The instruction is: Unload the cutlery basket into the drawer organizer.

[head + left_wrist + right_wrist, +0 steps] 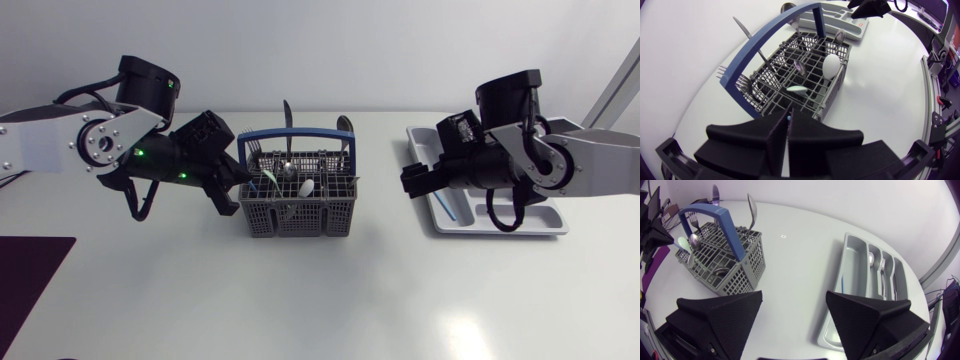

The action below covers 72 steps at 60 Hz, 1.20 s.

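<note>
L claw (789,120): fingers pressed together to a bare slit, tips right at the near wall of the cutlery basket (835,87), on its left side per head view. A pale-blue sliver (789,116) shows in the slit. Poss. sth thin is pinched there, but I can't tell for sure.

Ahead of the tips, inside the basket:
- a mint-green plastic piece (797,89) lying across the grid
- a white spoon bowl (831,65) standing in a far cell
- a metal spoon (799,66) beside it
- fork tines (743,82) poking up at the corner under the blue handle (767,45)
- a knife (745,31) leaning out past the handle

The handle arches over the basket's middle.

R claw (794,294): wide open, nothing between the wedges. It hangs over bare white table (790,255), at the basket-facing edge of the drawer organizer (850,242) in head view. The basket sits well apart ahead of one finger, and the organizer is close ahead of the other.

In the organizer:
- a thin blue stick (842,285) in the wide compartment nearest me
- a spoon (871,258) in the next slot
- a fork (882,270) in the slot after that

Room: a broad strip of table lies btw basket and organizer. More table runs along the front edge in head view. The organizer's far side lies near the table's right edge.
</note>
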Available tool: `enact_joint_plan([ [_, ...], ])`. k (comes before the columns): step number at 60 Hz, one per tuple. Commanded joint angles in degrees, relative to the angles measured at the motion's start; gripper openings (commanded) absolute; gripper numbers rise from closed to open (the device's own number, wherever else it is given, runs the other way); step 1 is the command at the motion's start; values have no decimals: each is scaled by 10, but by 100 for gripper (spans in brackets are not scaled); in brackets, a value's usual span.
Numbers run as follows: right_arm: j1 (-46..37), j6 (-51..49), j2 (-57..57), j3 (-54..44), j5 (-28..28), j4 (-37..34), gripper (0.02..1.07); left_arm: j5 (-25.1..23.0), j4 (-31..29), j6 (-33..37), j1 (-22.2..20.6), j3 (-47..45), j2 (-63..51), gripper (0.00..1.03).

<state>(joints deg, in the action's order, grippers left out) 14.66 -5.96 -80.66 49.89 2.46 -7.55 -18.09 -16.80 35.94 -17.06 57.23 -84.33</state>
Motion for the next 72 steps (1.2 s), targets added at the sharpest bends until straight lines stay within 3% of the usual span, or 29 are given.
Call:
enact_joint_plan([
  [1, 15, 9, 18, -9, -7, -8, 94, -5, -20, -11, -3, -5, 22, 13],
  [29, 170, -43, 179, -32, 1, -20, 94, 7, -194, -32, -5, 106, 192, 13],
  [36, 207, -59, 220, -49, 3, -21, 94, 7, -224, -48, -19, 133, 209, 13],
  [46, 276, -91, 272, -85, 3, -20, 93, 5, -264, -91, -71, 163, 214, 13],
  [62, 337, -113, 305, -134, -16, 1, 93, -91, -279, -134, -92, 164, 173, 14],
  [72, 348, -113, 303, -156, -19, 26, 78, -143, -264, -150, -110, 153, 127, 13],
])
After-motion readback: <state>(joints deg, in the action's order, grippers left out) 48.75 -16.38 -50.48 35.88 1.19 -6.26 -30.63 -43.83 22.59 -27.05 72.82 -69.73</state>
